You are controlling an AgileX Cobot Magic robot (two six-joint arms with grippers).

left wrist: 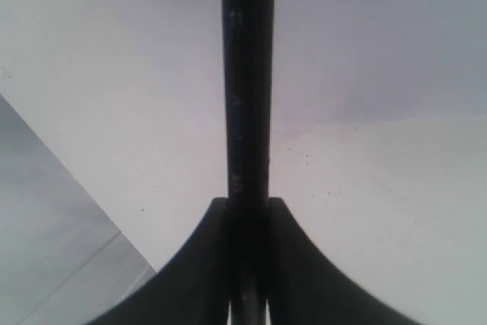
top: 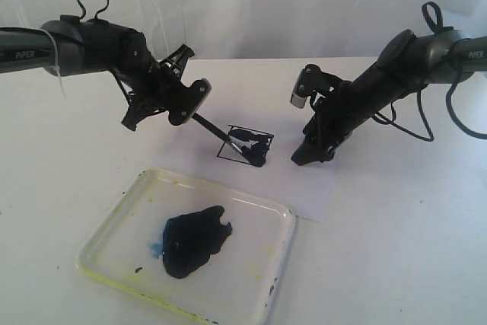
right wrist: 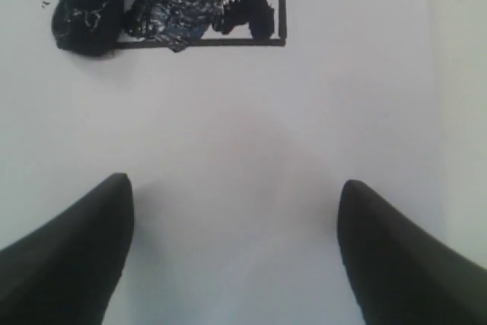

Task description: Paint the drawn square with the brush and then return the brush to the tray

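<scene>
My left gripper [top: 189,109] is shut on the brush [top: 217,133], whose dark handle [left wrist: 247,81] runs straight out from between the jaws. Its tip rests inside the drawn square [top: 245,145], a black outline on the white paper sheet [top: 304,180], partly covered with dark blue-black paint blobs [right wrist: 171,5]. My right gripper [top: 310,156] is open, its fingertips [right wrist: 84,241] hovering over the paper just right of the square, nothing between them. The white tray [top: 114,226] with a dark paint puddle [top: 194,240] lies in front.
The white table [top: 411,249] stretches around paper and tray. Black cables hang off the right arm [top: 396,70] at the far right. The tray's rim is stained yellow along its near edge [top: 137,288].
</scene>
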